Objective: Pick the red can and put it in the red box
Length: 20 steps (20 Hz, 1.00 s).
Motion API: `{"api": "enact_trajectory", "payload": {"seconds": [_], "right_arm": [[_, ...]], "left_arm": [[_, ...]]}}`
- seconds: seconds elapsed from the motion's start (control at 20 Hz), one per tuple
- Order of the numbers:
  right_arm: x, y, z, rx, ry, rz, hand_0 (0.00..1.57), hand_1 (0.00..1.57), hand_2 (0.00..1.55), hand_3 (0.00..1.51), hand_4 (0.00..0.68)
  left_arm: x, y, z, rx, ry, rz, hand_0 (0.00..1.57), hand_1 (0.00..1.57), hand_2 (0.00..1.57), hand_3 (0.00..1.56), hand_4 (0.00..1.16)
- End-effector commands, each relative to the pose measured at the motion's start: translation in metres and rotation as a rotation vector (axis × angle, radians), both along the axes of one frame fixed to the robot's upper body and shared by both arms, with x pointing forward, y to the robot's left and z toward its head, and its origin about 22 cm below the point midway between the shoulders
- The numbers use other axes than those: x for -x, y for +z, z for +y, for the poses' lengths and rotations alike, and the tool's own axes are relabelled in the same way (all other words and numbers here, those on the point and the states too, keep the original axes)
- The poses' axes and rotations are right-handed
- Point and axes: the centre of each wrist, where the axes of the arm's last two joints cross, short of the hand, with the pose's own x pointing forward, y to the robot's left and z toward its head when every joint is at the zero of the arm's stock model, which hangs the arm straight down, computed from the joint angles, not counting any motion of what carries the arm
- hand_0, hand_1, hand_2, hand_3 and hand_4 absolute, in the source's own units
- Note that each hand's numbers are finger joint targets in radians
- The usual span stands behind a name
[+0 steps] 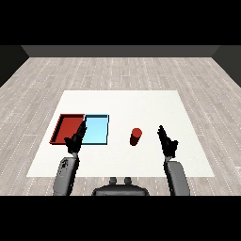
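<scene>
I'm at the reach: right hand, fingers straight, sits beside the upright red can (untouched). Next I curl around it, then carry to the red tray.

The worktop is plain white, set on a floor of pale grey wood planks. On it, the red tray adjoins a light blue tray; right of the blue tray stands a red can. Both hands are black on grey forearms.

Bare table separates the red can from the light blue tray.
</scene>
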Motion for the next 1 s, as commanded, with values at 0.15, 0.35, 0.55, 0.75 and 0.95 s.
{"api": "enact_trajectory", "payload": {"seconds": [0.15,0.35,0.55,0.75,0.95], "right_arm": [[0.006,0.0,-0.003,0.025,-0.003,-0.022,0.0,0.0,0.0,0.0,0.0],[0.01,0.02,0.006,-0.139,0.074,-0.282,0.0,0.0,0.0,0.0,0.0],[0.008,0.006,-0.001,-0.152,0.122,-0.299,0.0,0.0,0.0,0.0,0.0],[0.011,-0.011,0.008,-0.133,0.113,-0.316,0.0,0.0,0.0,0.0,0.0],[0.006,-0.007,-0.018,-0.156,0.084,-0.322,0.0,0.0,0.0,0.0,0.0]], "left_arm": [[0.008,-0.008,0.011,-0.027,0.068,0.01,0.0,0.0,0.0,0.0,0.0],[0.007,0.018,0.008,0.035,0.081,-0.337,0.0,0.0,0.0,0.0,0.0],[0.02,-0.005,0.015,0.06,0.099,-0.367,0.0,0.0,0.0,0.0,0.0],[0.007,-0.019,0.008,0.068,0.097,-0.364,0.0,0.0,0.0,0.0,0.0],[0.015,-0.007,0.01,0.072,0.091,-0.362,0.0,0.0,0.0,0.0,0.0]]}}
